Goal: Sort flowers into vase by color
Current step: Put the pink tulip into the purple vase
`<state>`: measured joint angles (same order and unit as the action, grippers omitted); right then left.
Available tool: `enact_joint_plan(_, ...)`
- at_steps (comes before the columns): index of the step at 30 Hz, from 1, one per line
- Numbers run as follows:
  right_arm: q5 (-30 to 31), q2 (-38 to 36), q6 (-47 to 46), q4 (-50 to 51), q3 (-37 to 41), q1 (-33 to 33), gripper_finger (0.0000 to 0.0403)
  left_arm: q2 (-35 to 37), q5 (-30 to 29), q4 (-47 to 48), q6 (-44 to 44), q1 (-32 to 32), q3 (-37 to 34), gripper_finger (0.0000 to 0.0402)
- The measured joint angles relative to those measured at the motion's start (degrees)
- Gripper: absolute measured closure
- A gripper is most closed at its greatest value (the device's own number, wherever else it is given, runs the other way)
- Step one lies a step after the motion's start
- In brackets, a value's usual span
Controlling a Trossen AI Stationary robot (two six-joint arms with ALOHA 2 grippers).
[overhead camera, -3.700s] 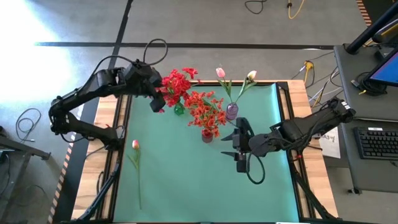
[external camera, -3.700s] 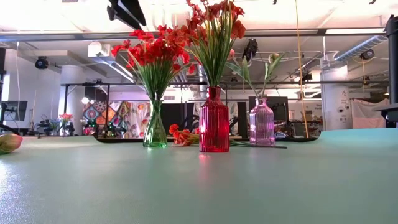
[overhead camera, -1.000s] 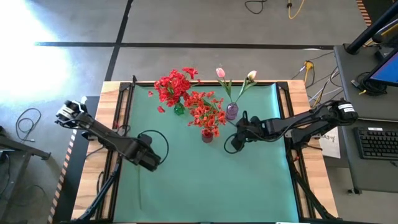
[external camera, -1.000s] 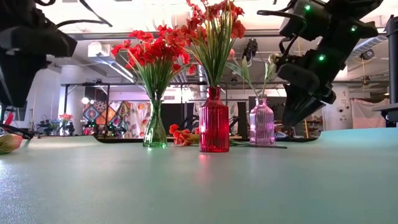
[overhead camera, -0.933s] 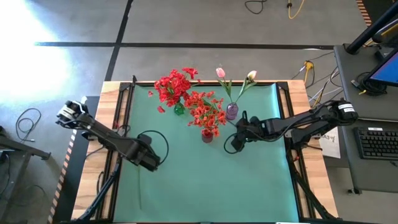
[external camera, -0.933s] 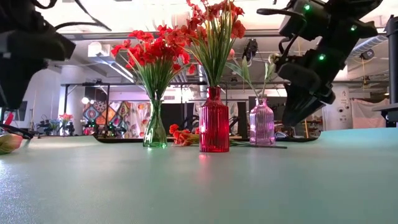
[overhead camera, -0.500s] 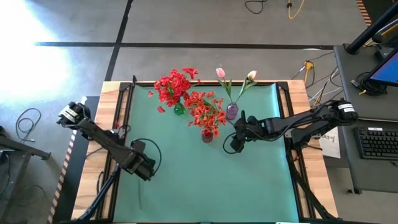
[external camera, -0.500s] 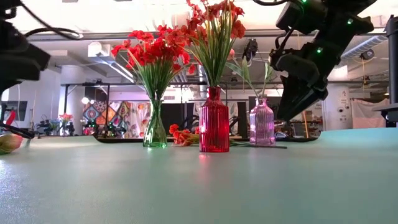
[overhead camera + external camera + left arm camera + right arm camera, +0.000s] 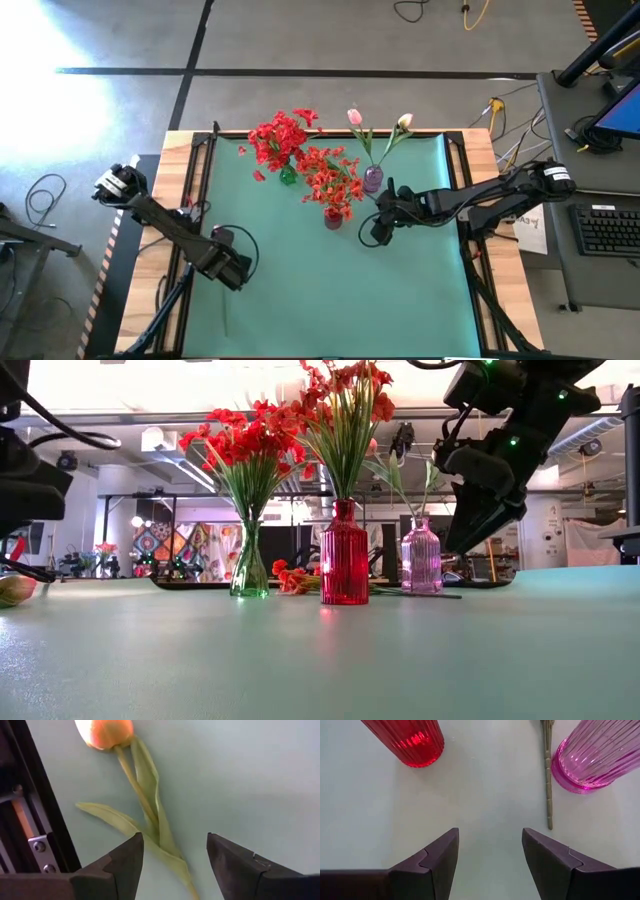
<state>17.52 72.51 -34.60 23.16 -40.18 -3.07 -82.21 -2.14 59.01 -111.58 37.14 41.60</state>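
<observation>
A loose tulip lies flat on the green mat near the table's left edge, its orange-pink bud (image 9: 105, 732) on a thin stem (image 9: 142, 802) with long leaves. My left gripper (image 9: 172, 855) hangs open above it, one finger to either side of the stem and leaves. My right gripper (image 9: 490, 852) is open above the mat between the red vase (image 9: 405, 740) and the pink vase (image 9: 595, 760). The clear green vase (image 9: 250, 565) holds red blossoms, the red vase (image 9: 345, 555) orange-red ones, and the pink vase (image 9: 421, 557) two tulips.
The stem end of a loose red flower lies on the mat beside the pink vase. Its blossom (image 9: 258, 176) lies near the green vase. The three vases stand close together at the table's far middle. A black frame rail (image 9: 30, 820) runs along the mat's left edge.
My left gripper has moved toward the table's near edge and a little left, along the lying tulip. The flowers and vases have stayed put.
</observation>
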Motion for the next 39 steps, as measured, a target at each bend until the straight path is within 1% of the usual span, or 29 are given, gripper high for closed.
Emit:
enact_joint_plan(5,0.00,0.00,0.79,-0.13,0.00,0.00,0.0193,0.00,-0.15,-0.56,-0.01,0.34,-1.82,0.0199)
enact_joint_plan(8,0.00,0.00,0.91,-0.41,0.00,0.00,0.0193,0.00,-0.31,-0.74,-0.01,0.33,-2.70,0.0207)
enact_joint_plan(12,0.00,0.00,0.91,-1.25,-0.02,0.00,0.0193,0.00,-0.32,-1.33,-0.02,0.33,-4.13,0.0236)
enact_joint_plan(17,0.00,0.00,0.87,-1.22,-0.02,0.00,0.0193,0.15,-0.70,-4.48,-0.23,0.33,-5.78,0.0280)
enact_joint_plan(27,0.00,0.00,0.78,-1.22,-0.02,0.00,0.0193,0.00,-0.76,-3.01,1.54,0.33,-4.96,0.0359)
enact_joint_plan(31,-0.01,0.00,0.78,-1.20,-0.02,0.00,0.0193,-0.02,-0.80,-2.10,1.56,0.33,-4.55,0.0376)
enact_joint_plan(39,0.00,0.00,0.78,-1.20,-0.02,0.00,0.0193,0.04,-0.91,-2.06,3.55,0.33,-3.69,0.0397)
